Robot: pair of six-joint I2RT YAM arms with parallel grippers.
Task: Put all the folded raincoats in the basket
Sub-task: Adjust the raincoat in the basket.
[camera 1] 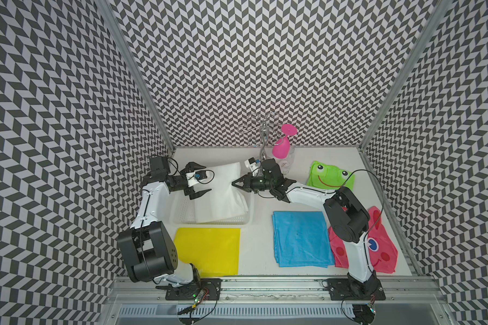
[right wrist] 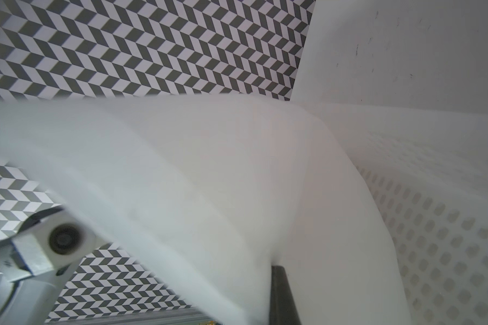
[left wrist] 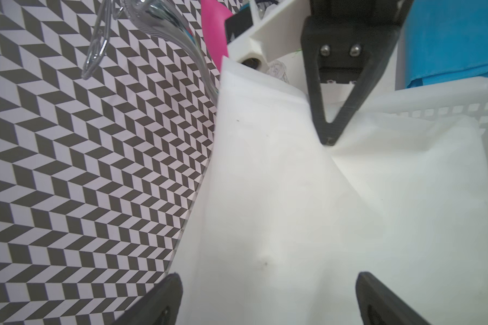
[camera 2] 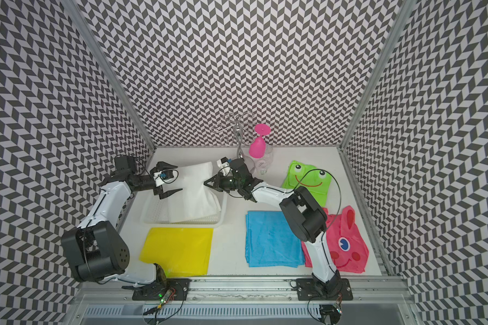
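The right hand pinches the white raincoat, seemingly over the basket.

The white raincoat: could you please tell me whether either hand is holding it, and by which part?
The right hand pinches the raincoat at the middle of its edge facing that arm; the left hand is open, holding nothing.

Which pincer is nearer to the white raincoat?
Right. The right pincer is shut on an edge of the white raincoat above the basket; the left pincer hangs open at its opposite side, gripping nothing.
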